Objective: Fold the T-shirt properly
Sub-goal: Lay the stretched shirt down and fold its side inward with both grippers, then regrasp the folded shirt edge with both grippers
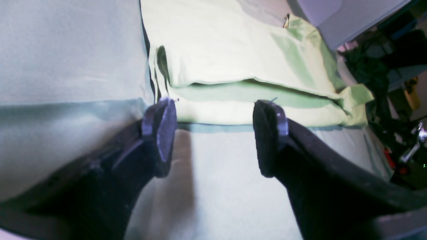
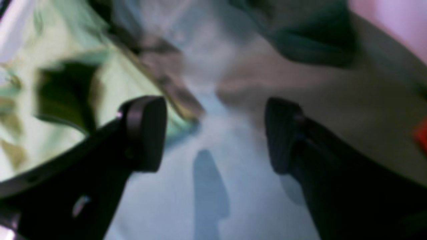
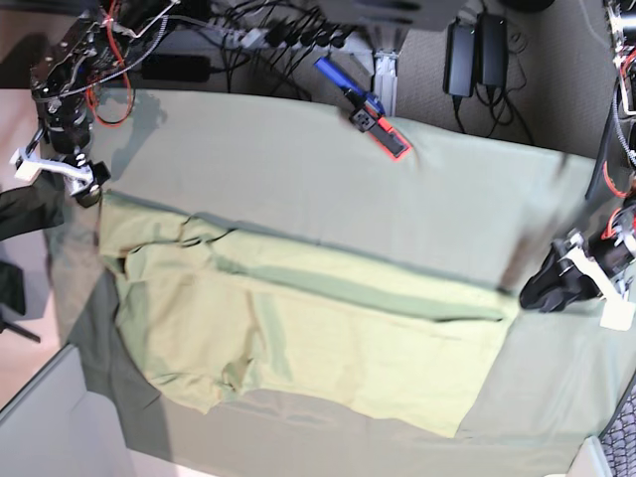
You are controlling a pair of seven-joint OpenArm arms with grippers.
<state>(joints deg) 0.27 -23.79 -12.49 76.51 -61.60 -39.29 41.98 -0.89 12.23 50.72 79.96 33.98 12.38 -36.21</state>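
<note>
The light olive T-shirt [image 3: 298, 328] lies flat across the middle of the table with a long fold running along its far side. In the left wrist view the T-shirt [image 1: 233, 63] shows a layered edge just beyond my open left gripper [image 1: 215, 133], which holds nothing. In the base view that left gripper [image 3: 535, 291] sits at the shirt's right end. My right gripper [image 3: 87, 184] hovers at the shirt's far left corner. In the blurred right wrist view the right gripper [image 2: 215, 133] is open and empty, with the T-shirt [image 2: 110, 96] beside its left finger [image 2: 146, 133].
A duller grey-green tablecloth [image 3: 298, 159] covers the table. A red and blue tool [image 3: 376, 121] lies on it at the back. Cables and power bricks [image 3: 475, 50] hang behind the table. A dark garment [image 3: 20, 214] lies at the left edge, and a grey panel [image 3: 50, 427] stands at the bottom left.
</note>
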